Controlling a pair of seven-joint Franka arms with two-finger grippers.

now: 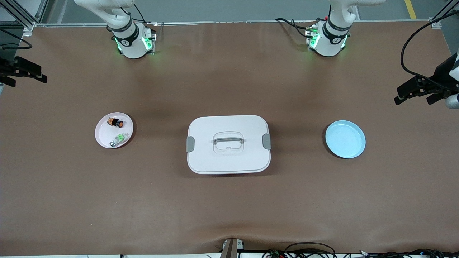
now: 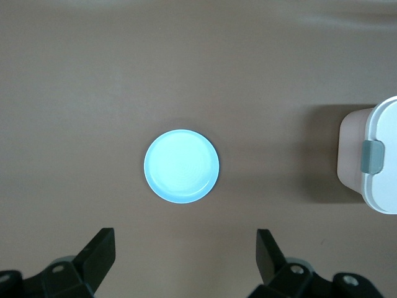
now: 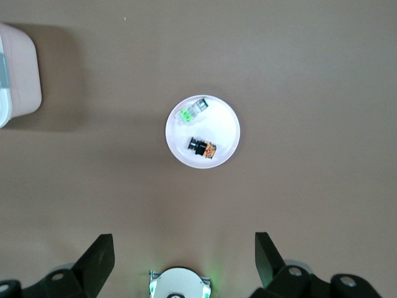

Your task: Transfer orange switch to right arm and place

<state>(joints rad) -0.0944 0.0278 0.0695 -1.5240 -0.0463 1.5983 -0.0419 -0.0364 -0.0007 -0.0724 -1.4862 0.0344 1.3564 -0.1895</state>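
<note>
One orange switch lying on white plate beside one green switch, toward right arm's end of tabletop. One blue plate, one lidded box. Left hand and right hand both spread apart, high over their plates, holding nothing.

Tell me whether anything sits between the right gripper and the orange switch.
Nothing visible does. The right gripper, fingers open, hangs over the pink plate, and the orange switch lies uncovered on it beside the green switch. The white lidded box sits apart at mid-table.
</note>
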